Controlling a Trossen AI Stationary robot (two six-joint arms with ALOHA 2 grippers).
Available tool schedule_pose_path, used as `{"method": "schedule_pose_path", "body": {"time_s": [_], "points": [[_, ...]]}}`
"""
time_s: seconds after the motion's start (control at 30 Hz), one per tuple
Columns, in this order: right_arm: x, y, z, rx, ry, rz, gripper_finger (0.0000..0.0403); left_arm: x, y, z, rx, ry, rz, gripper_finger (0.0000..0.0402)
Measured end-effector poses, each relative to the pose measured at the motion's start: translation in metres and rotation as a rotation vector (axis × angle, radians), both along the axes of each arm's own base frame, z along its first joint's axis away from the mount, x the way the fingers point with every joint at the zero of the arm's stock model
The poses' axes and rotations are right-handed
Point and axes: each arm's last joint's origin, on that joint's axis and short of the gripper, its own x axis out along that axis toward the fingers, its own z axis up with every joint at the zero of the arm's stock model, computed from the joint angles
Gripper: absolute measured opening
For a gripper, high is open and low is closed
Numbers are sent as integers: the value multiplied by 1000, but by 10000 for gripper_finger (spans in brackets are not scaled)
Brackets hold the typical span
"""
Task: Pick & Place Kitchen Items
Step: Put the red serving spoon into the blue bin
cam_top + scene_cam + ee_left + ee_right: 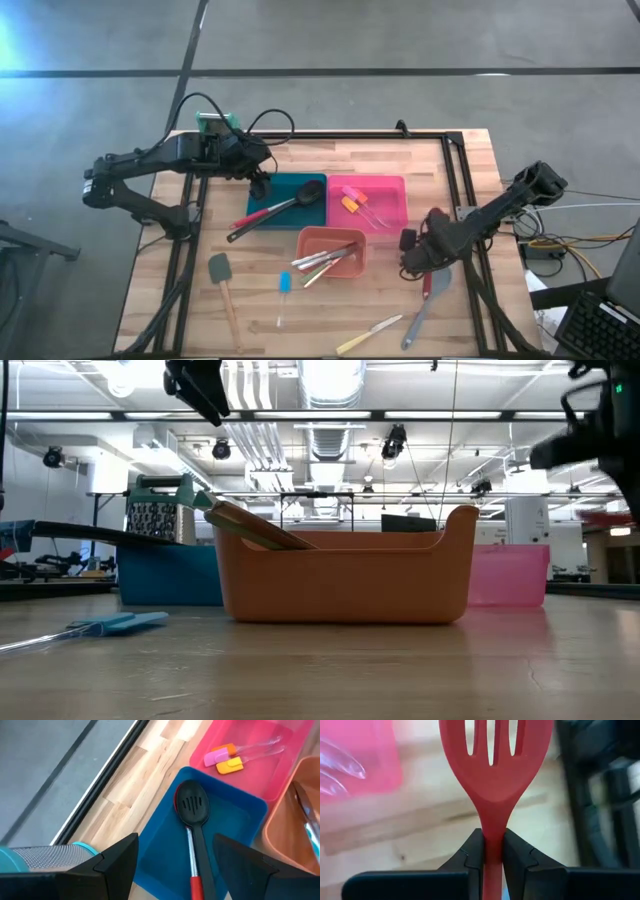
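Seen from the high view, the left gripper [260, 183] is held above the rear left corner of the blue tray [262, 200], its fingers spread with nothing between them. A black slotted spoon [285, 205] lies across this tray on a diagonal, head toward the pink tray [392, 190] and black handle out over the tray's front left edge. Three small spatulas [352, 203] rest in the pink tray, heads toward the blue tray. Several knives [325, 260] are bundled in the orange tray [312, 238], lying roughly left to right. On the bare table are found a grey spatula [222, 280], head away from the front edge, a small blue spatula [284, 290], and a yellow-handled knife [368, 335]. The right gripper [420, 268] is placed just right of the orange tray, beside a grey spoon [428, 305].

In the low view, the orange tray [345, 575] is centred, a handle leaning out leftward.

In the left wrist view, the black spoon's [192, 820] head points away from the fingers [117, 862].

In the right wrist view, a red slotted spatula [496, 765] is clamped by the neck between the fingers [470, 857], head pointing away from them.

No readable writing is seen.
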Motion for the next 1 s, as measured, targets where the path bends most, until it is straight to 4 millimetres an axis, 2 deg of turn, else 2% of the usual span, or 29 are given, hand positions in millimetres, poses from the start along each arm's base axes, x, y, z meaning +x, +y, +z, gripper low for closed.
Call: {"method": "schedule_pose_path", "body": {"time_s": [0.23, 0.43, 0.63, 0.77, 1.0], "points": [[9, -1, 59, -148, -51, 41, 32, 2, -1, 1, -128, -92, 103, 258], [31, -14, 86, -370, -259, 81, 32, 9, -8, 6, -142, -188, 85, 258], [54, -33, 116, -570, -361, 159, 32, 19, -19, 15, -116, -311, 40, 258], [70, -44, 140, -692, -434, 246, 32, 25, -24, 18, -110, -360, 21, 258], [91, -53, 191, -782, -496, 472, 32, 39, -30, 14, -145, -377, -32, 259]]}}
